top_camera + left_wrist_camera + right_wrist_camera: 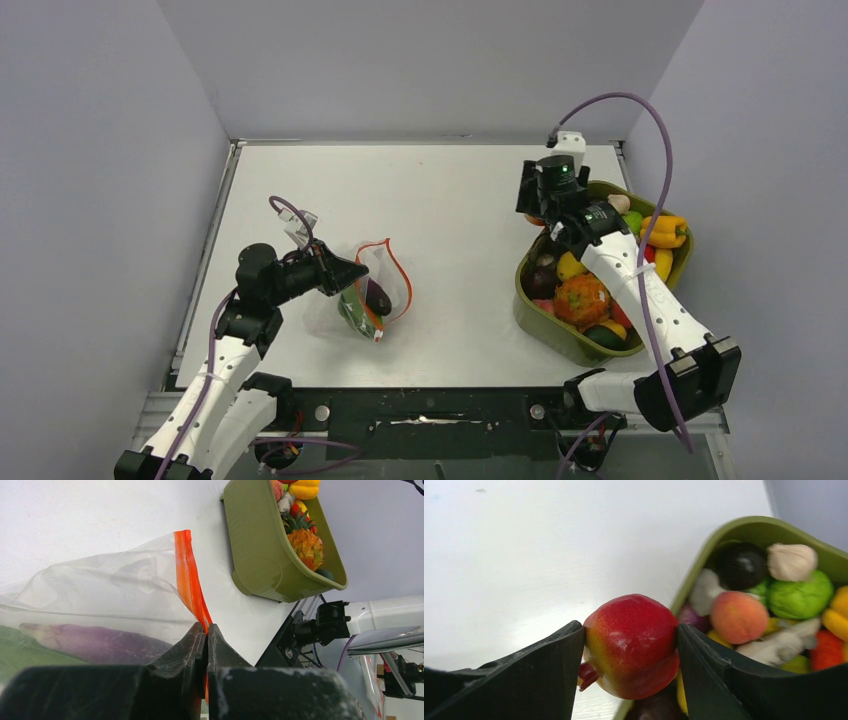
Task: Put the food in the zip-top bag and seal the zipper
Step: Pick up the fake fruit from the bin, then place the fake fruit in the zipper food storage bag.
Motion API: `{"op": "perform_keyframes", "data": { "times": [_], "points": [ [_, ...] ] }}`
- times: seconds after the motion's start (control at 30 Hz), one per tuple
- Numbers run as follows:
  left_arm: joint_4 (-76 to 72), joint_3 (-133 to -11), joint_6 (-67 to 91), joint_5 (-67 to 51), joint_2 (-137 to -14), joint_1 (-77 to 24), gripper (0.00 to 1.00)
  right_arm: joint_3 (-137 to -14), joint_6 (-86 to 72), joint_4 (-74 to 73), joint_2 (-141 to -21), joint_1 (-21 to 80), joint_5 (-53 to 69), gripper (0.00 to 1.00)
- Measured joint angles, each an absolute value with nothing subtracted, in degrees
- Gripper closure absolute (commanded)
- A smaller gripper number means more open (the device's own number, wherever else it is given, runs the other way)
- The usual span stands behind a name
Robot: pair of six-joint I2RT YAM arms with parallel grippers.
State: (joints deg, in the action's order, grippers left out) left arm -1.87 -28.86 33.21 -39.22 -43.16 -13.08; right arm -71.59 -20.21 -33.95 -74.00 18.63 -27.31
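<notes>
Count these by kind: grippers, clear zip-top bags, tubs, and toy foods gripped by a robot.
Grippers: 2, left gripper and right gripper
Zip-top bag: 1
Olive-green tub: 1
Gripped toy food: 1, red pomegranate
Total: 5

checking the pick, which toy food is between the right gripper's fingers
The red fruit with a yellow blush, clamped in the right gripper; the others lie loose in the green tub or are in the zip-top bag.
</notes>
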Motion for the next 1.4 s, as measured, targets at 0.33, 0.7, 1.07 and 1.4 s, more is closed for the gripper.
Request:
{"op": "perform_keyframes", "data": {
  "times": [0.33,0.7,1.07,1.4],
  "points": [
    [-1.54,-28.86,33.26,-38.79,-42.89,-13.10,1.00,-73.01,-22.57,-27.68,-72.05,36.56,-19.84,0.53],
    [-1.50,-28.84,33.32,-38.15,-42.54,-13.10,1.00,-63.33,-26.94,-14.04,-70.28,45.84,-6.98,0.54],
    [-1.54,-28.86,34.11,-37.82,-42.33,-13.41,1.00,-58.96,-33.87,-3.51,-75.07,54.72,1.23,0.54],
    [-3.07,-28.86,38.44,-37.82,-41.45,-13.41,1.00,-59.02,-35.48,-1.21,-79.92,55.59,1.76,0.50]
  ]
}}
